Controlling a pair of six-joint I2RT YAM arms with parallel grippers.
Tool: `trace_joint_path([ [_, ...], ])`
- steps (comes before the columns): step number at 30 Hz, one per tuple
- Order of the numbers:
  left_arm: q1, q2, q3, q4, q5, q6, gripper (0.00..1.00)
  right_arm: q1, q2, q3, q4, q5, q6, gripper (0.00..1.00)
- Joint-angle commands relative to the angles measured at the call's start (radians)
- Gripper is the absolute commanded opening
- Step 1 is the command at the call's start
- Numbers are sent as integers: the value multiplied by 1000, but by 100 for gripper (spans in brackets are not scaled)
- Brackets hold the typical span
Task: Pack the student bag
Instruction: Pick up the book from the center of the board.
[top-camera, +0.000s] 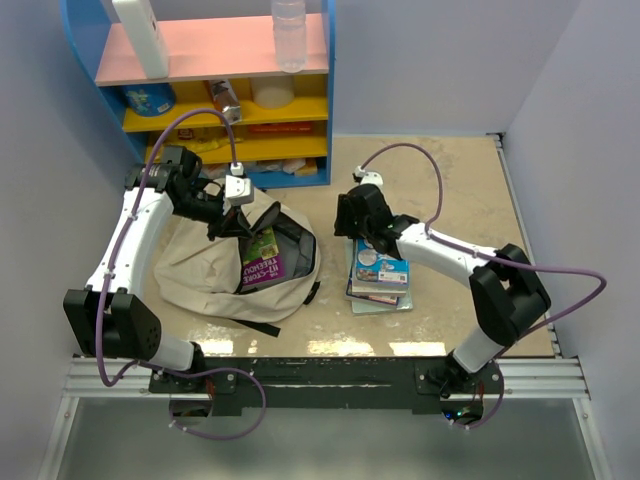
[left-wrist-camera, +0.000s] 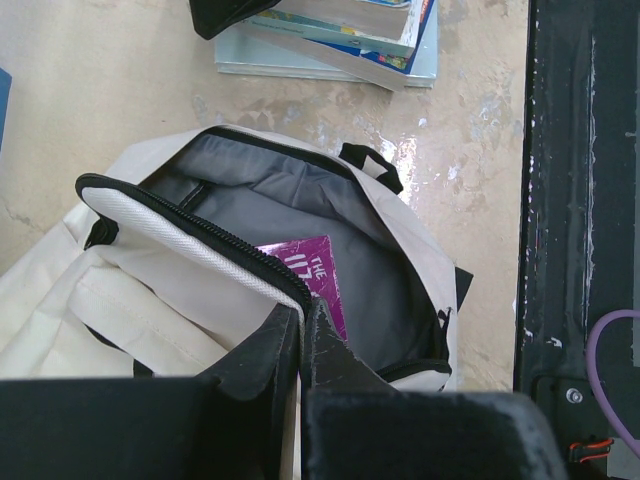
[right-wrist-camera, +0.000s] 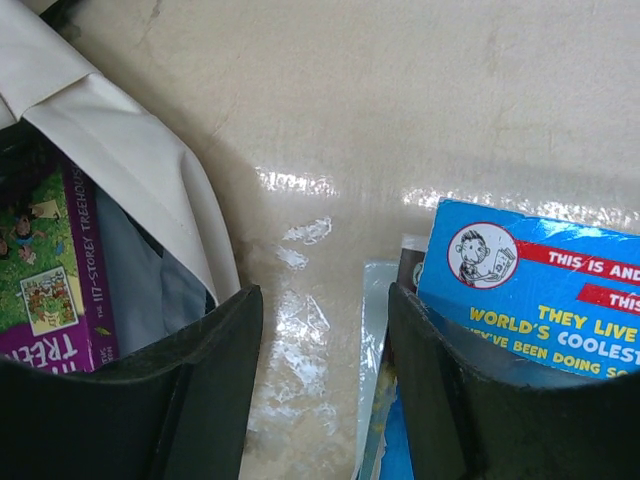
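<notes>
One student bag (top-camera: 200, 270) lies on its side on the left half of the bench (top-camera: 450, 190), its mouth unzipped and facing the right arm. A purple book (top-camera: 262, 258) sits inside against the dark lining. The fabric is soft and light and is likely to sag or fold wherever it is unsupported, so the stiffer zipper rim (left-wrist-camera: 200, 245) or a strap is the better hold. The left gripper (left-wrist-camera: 303, 320) is closed narrow on that rim, pinching it and lifting the mouth open. The right gripper (right-wrist-camera: 325, 300) hangs just right of the bag with its jaws apart and bare bench between them. One jaw overlaps the edge of the blue book (right-wrist-camera: 540, 300) topping the stack of books (top-camera: 380, 280), and nothing is clamped.
</notes>
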Motion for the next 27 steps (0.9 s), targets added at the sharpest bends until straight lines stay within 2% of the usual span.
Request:
trace_joint_path([
  [1, -4, -25, 25, 3, 55, 25, 0, -2, -61, -42, -77, 66, 13, 57],
  [7, -4, -21, 31, 3, 57, 25, 0, -2, -96, -77, -63, 39, 17, 59],
  [11, -4, -19, 32, 3, 57, 26, 0, -4, -153, -53, -44, -3, 10, 75],
  [14, -4, -18, 37, 3, 55, 22, 0, -2, -191, 22, -87, -17, 4, 83],
  [16, -4, -18, 40, 3, 51, 20, 0, -6, -236, 73, -148, 26, 11, 86],
  [17, -4, -19, 42, 1, 49, 20, 0, -12, -251, 85, -178, 82, 25, 92],
  [19, -4, -19, 42, 3, 49, 23, 0, -51, -286, 96, -262, 123, 72, 96],
  [22, -4, -18, 39, 3, 49, 25, 0, -139, -367, 6, -308, 159, 146, 97],
  [24, -5, -15, 35, 3, 52, 26, 0, -195, -477, -120, -279, 179, 178, 94],
  [27, -4, -13, 35, 3, 57, 28, 0, -246, -556, -235, -268, 173, 218, 92],
])
